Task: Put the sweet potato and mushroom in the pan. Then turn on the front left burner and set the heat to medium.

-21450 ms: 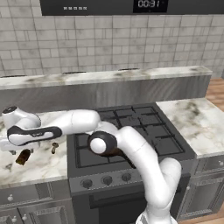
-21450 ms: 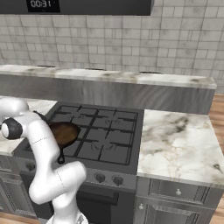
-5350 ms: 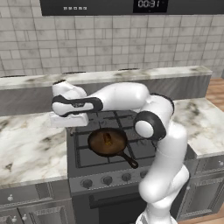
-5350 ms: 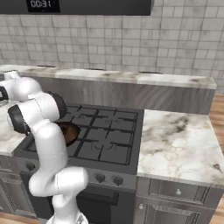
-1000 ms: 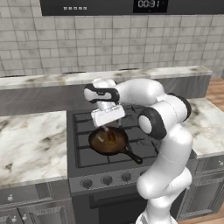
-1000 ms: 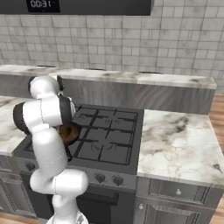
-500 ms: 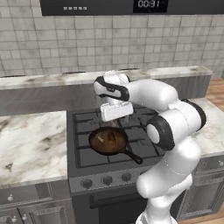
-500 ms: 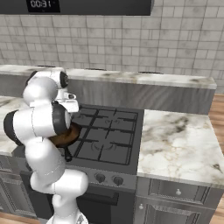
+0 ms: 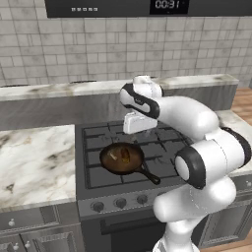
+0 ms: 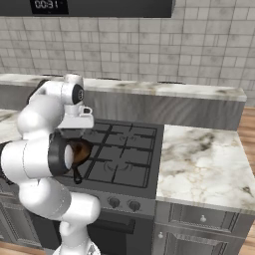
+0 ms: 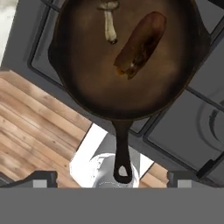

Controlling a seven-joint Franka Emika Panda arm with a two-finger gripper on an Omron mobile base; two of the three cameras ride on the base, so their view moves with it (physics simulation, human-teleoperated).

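**Food in the pan, burner still to light**

My gripper [image 9: 134, 134] hovers above the pan [image 11: 131, 94], fingers apart and empty. Below it, the sweet potato [image 11: 141, 43] and mushroom [image 11: 108, 19] both lie inside the pan on the front left burner [image 9: 101, 174]. I judge loading done; the knob [image 9: 97, 206] and medium heat remain.

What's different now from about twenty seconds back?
The sweet potato and mushroom have gone from the left counter into the pan. The gripper, then low over that counter, now hangs above the pan, holding nothing. The pan stays on the front left burner.
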